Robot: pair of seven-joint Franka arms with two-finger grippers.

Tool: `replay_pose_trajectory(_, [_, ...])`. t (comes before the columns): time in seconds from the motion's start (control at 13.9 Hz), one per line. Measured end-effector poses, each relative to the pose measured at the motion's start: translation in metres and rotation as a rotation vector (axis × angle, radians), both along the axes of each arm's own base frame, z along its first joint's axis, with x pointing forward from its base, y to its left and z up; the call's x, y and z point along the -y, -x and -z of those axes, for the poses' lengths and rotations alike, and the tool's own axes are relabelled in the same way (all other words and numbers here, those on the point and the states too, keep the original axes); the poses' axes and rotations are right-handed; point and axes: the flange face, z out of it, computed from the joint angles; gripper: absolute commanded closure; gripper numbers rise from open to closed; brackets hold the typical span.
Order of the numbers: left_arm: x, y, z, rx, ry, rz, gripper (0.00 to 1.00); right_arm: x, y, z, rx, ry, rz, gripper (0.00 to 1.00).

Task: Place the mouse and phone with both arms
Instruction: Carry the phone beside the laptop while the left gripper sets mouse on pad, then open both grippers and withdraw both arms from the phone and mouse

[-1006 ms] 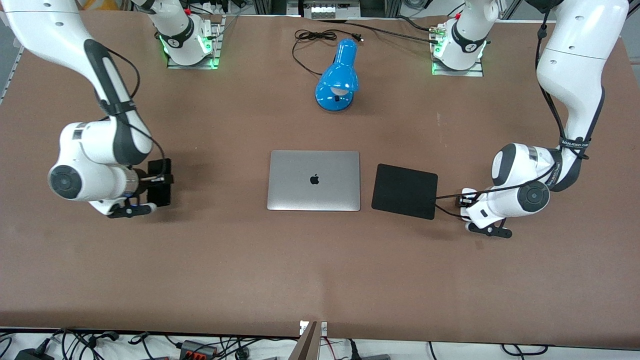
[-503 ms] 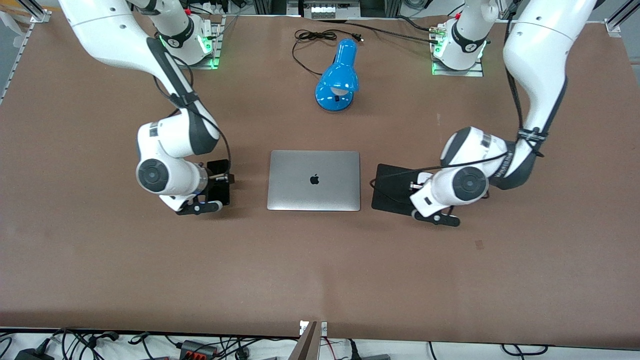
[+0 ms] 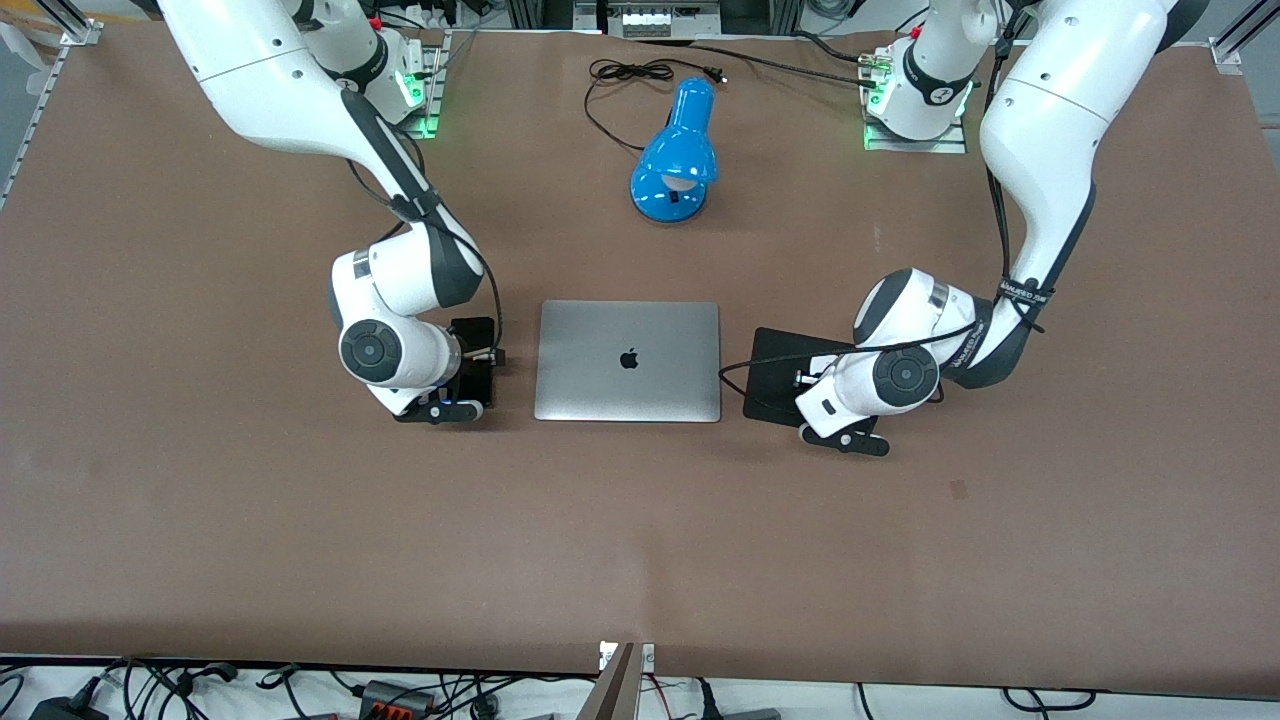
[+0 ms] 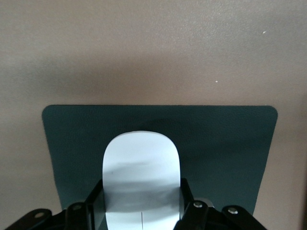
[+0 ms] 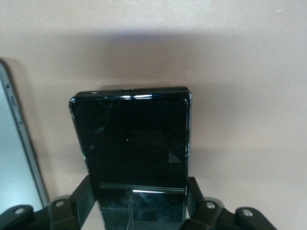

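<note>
Lower level: left gripper [image 4: 141, 203] clamping mouse [image 4: 141, 179] over black mat [image 4: 230, 143] beside laptop [image 3: 628, 360]; right gripper [image 5: 139, 203] clamping phone [image 5: 132, 143] beside it.

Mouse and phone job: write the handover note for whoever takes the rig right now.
Left gripper: shut on the mouse, over the black mat.
Right gripper: shut on the phone, over bare table beside the laptop, toward the right arm's end.
Done: both things picked up and carried to the laptop's two sides.
Left: lower each, open the fingers, pull the arms away. Neither thing is released yet.
</note>
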Motion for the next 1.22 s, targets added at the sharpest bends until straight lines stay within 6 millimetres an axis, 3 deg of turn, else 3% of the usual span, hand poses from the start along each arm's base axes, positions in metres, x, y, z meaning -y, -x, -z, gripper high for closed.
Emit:
replay_pose_trajectory(0.36, [-0.003, -0.003, -0.008, -0.014, -0.012, -0.004, 0.0, -0.012, 0.003, 0.015, -0.01, 0.003, -0.01, 0.76])
replay_pose_trajectory(0.5, [-0.013, -0.007, -0.039, -0.043, -0.048, -0.011, 0.0, -0.014, 0.003, 0.021, -0.013, 0.003, -0.013, 0.76])
replay_pose_trajectory(0.72, [-0.044, -0.011, -0.107, -0.09, -0.113, -0.035, 0.0, -0.022, 0.001, 0.021, -0.005, -0.001, -0.021, 0.75])
replay_pose_trajectory(0.79, [-0.061, -0.013, -0.127, -0.09, -0.12, -0.045, 0.0, -0.024, 0.0, 0.02, -0.002, -0.002, -0.023, 0.69])
replay_pose_trajectory(0.86, [-0.08, -0.016, -0.142, -0.082, -0.119, -0.048, 0.0, -0.025, 0.0, 0.02, -0.001, -0.002, -0.023, 0.45])
replay_pose_trajectory(0.93, [-0.099, -0.019, -0.153, -0.072, -0.114, -0.051, 0.0, -0.025, 0.0, 0.021, -0.002, -0.001, -0.019, 0.0])
replay_pose_trajectory(1.08, [-0.142, -0.025, -0.16, -0.069, -0.094, -0.047, 0.0, -0.025, 0.0, 0.022, -0.003, 0.005, 0.005, 0.0])
replay_pose_trajectory(1.22, [-0.191, -0.029, -0.154, -0.084, -0.069, -0.044, 0.0, -0.026, -0.005, 0.016, 0.01, 0.004, 0.017, 0.0])
